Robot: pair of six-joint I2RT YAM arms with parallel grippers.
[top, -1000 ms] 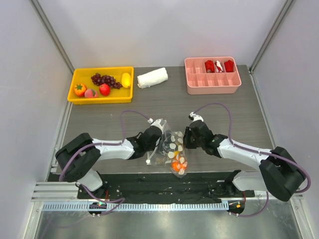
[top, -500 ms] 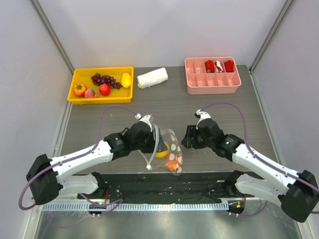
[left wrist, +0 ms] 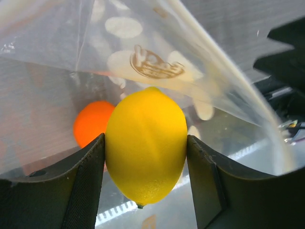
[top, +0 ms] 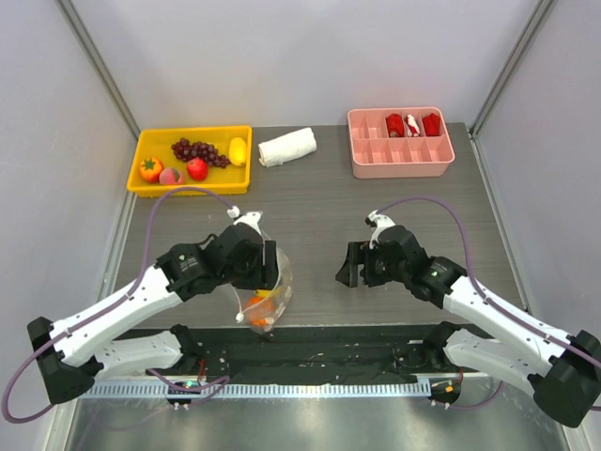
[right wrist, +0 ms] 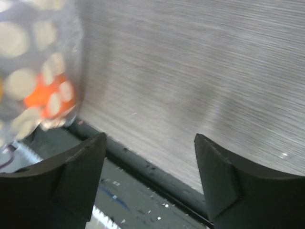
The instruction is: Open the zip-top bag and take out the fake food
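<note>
My left gripper (left wrist: 145, 141) is shut on a yellow lemon (left wrist: 146, 157), a piece of the fake food, which fills the gap between both pads. The clear polka-dot zip-top bag (left wrist: 143, 62) drapes around it, and an orange piece (left wrist: 90, 123) lies deeper inside. From above, the bag (top: 266, 303) hangs below the left gripper (top: 267, 274) near the table's front edge, with orange food at its bottom. My right gripper (top: 349, 269) stands open to the right of the bag, apart from it. Its wrist view shows wide, empty jaws (right wrist: 150, 143) and the bag (right wrist: 33, 57) at the left edge.
A yellow tray (top: 192, 132) at the back left holds a purple grape bunch (top: 197, 150) and a few other fruits. A rolled white cloth (top: 287, 147) lies beside it. A pink divided tray (top: 401, 172) with red items stands at the back right.
My right gripper opened, let go of the bag and rose. The left arm swung left with the lemon, and the bag went along with it.
</note>
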